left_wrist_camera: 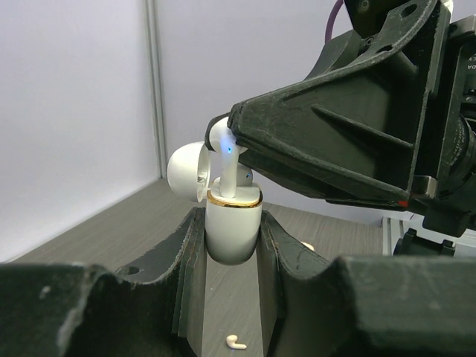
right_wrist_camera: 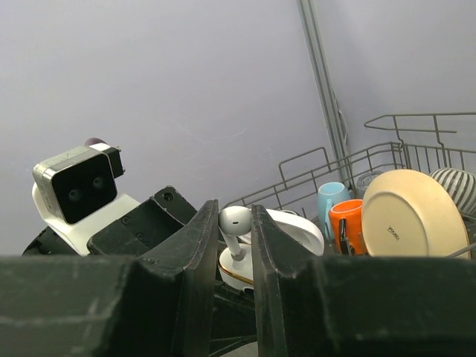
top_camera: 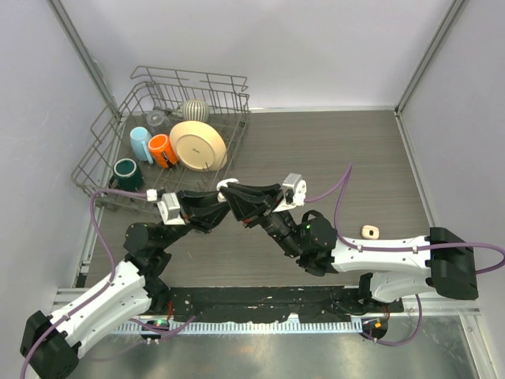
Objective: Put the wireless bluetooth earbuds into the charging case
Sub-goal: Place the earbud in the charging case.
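Note:
My left gripper (left_wrist_camera: 233,227) is shut on the white charging case (left_wrist_camera: 233,234), which has a gold rim. It holds the case upright above the table with the lid (left_wrist_camera: 184,171) open. My right gripper (right_wrist_camera: 234,217) is shut on a white earbud (right_wrist_camera: 236,222), whose stem points down into the case (right_wrist_camera: 239,274). The same earbud (left_wrist_camera: 223,156) glows blue in the left wrist view. Another earbud (left_wrist_camera: 236,343) lies on the table below the case. In the top view both grippers meet at the table's middle, left (top_camera: 225,199) and right (top_camera: 239,192).
A wire dish rack (top_camera: 106,134) stands at the back left with a beige plate (top_camera: 197,144), an orange cup (top_camera: 162,150), a blue cup (top_camera: 140,144) and a green mug (top_camera: 126,171). A small beige object (top_camera: 370,230) lies on the table to the right.

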